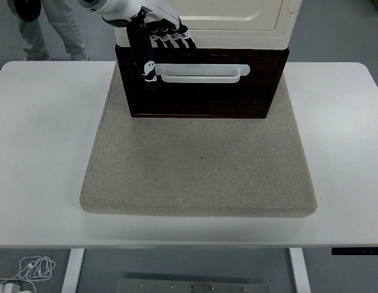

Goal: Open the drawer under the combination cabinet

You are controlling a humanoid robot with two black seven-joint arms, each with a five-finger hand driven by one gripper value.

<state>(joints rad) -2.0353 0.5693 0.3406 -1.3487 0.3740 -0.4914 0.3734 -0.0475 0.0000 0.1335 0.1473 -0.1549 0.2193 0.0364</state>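
Head view: dark drawer (201, 91) at the mat's (198, 165) far edge, under the cream cabinet (238, 18), front face toward the near edge. White handle (201, 73) across the upper front, drawer apparently shut, flush beneath the cabinet. Left hand (155, 39) in from the top left, at the handle's left end: thumb (143, 58) down across the drawer front beside the handle, four fingers (174, 36) open and spread above the drawer's top edge, holding nothing visible. Whether any fingertip touches the handle, impossible to say from here. Right hand nowhere in view. A person's legs (52, 24) beyond the table's (42, 134) far-left corner, well apart from the work.

Step in hand, by the look of it: getting hold of the handle. Best done by hooking fingertips into the slot behind the bar, closer to its middle than its left end, then pulling straight toward the near edge. An off-centre pull likely to twist the drawer or drag the whole cabinet over the mat.
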